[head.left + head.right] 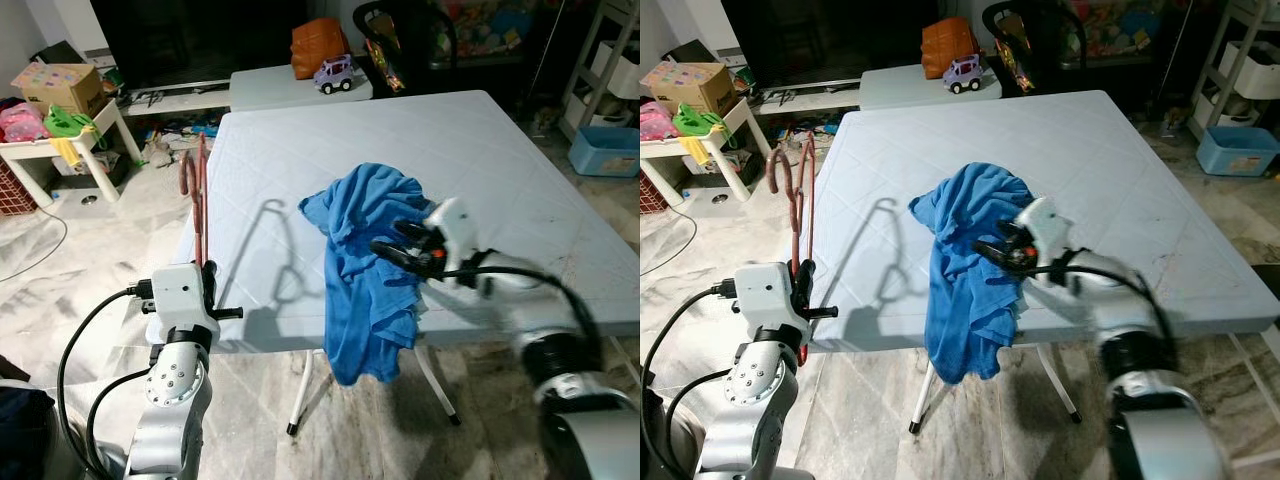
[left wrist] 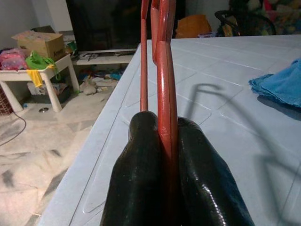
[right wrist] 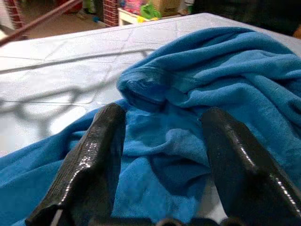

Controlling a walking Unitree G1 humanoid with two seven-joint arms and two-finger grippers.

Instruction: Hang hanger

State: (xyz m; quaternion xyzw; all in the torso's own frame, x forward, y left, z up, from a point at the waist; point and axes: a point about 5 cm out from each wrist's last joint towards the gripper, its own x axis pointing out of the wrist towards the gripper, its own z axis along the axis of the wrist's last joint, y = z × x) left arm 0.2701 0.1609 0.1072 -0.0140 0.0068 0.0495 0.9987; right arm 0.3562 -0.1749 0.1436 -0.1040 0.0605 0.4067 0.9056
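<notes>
A reddish-brown hanger stands upright at the table's left edge, hook end up. My left gripper is shut on its lower part; in the left wrist view the black fingers clamp the red bar. A blue cloth lies crumpled on the pale blue table and hangs over the front edge. My right gripper is open, its fingers just above the cloth with a fold of blue fabric between them.
A second small table behind carries an orange bag and a toy car. A white side table with a cardboard box stands at the left. A shelf and a blue bin are at the right. The floor is marble.
</notes>
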